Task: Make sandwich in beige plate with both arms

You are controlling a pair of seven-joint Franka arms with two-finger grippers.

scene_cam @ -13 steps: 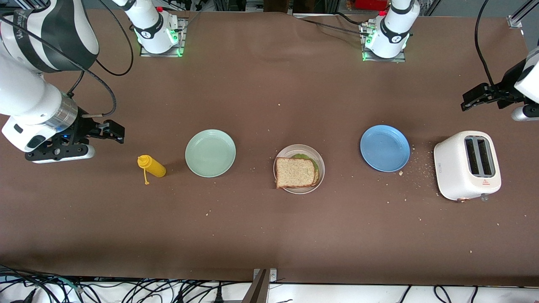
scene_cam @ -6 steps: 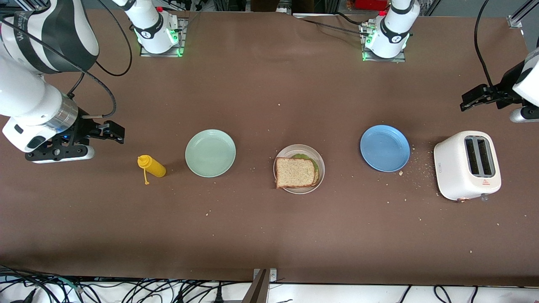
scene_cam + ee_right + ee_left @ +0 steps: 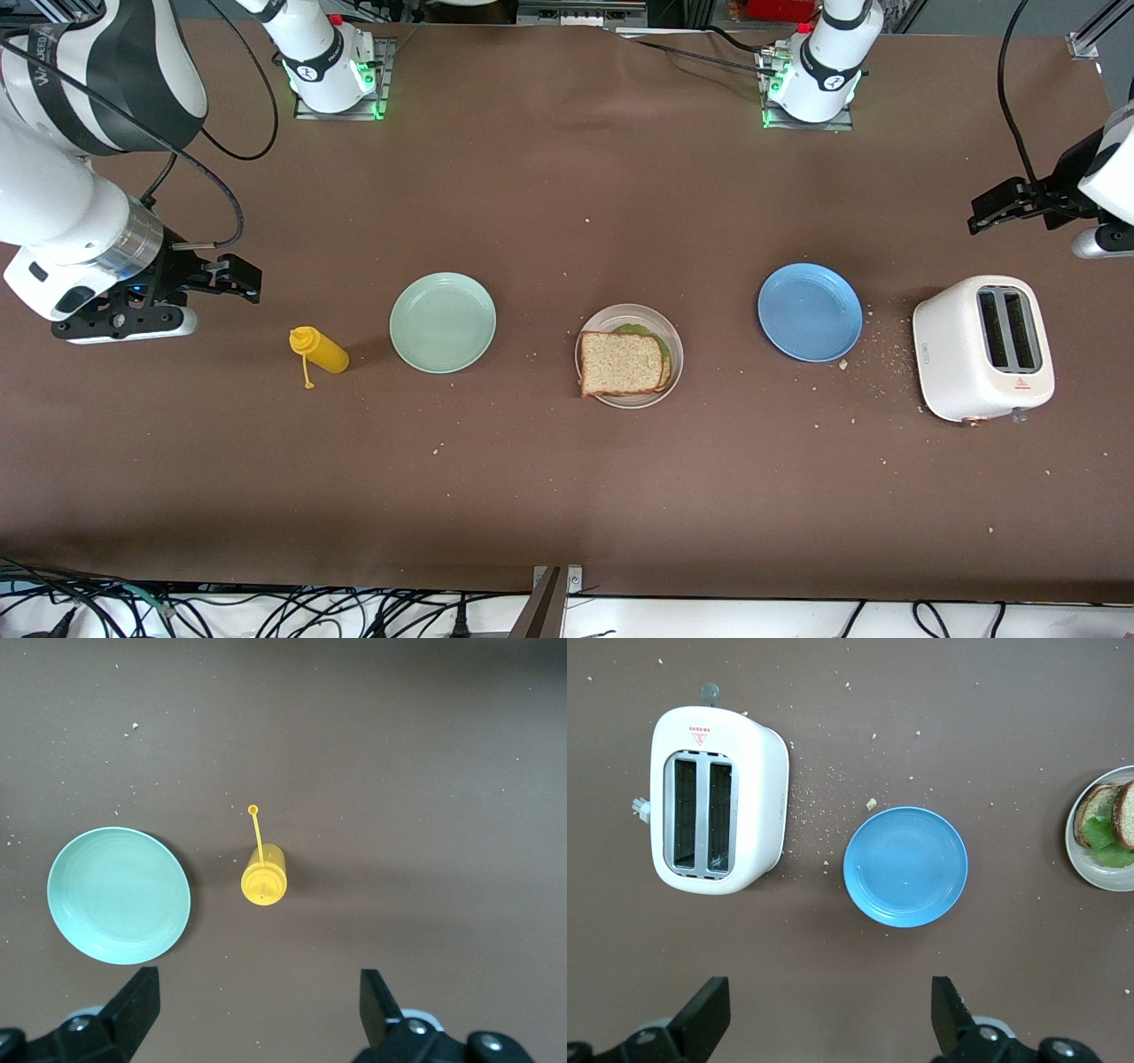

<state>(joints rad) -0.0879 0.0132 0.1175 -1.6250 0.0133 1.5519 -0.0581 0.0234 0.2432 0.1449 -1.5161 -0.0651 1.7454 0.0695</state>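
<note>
The sandwich (image 3: 623, 363) lies on the beige plate (image 3: 631, 311) in the middle of the table: a speckled bread slice on top, green lettuce peeking out under it. The left wrist view catches the sandwich (image 3: 1109, 819) and the plate's rim (image 3: 1097, 875) at its edge. My left gripper (image 3: 982, 214) hangs open and empty over the table at the left arm's end, by the toaster; its black fingers (image 3: 709, 1014) stand wide apart. My right gripper (image 3: 246, 280) hangs open and empty over the table at the right arm's end, near the yellow bottle. Both arms wait.
A mint-green plate (image 3: 443, 322) and a yellow squeeze bottle (image 3: 321, 350) stand toward the right arm's end. A blue plate (image 3: 810, 312) and a white toaster (image 3: 983, 347) stand toward the left arm's end, with crumbs scattered between them.
</note>
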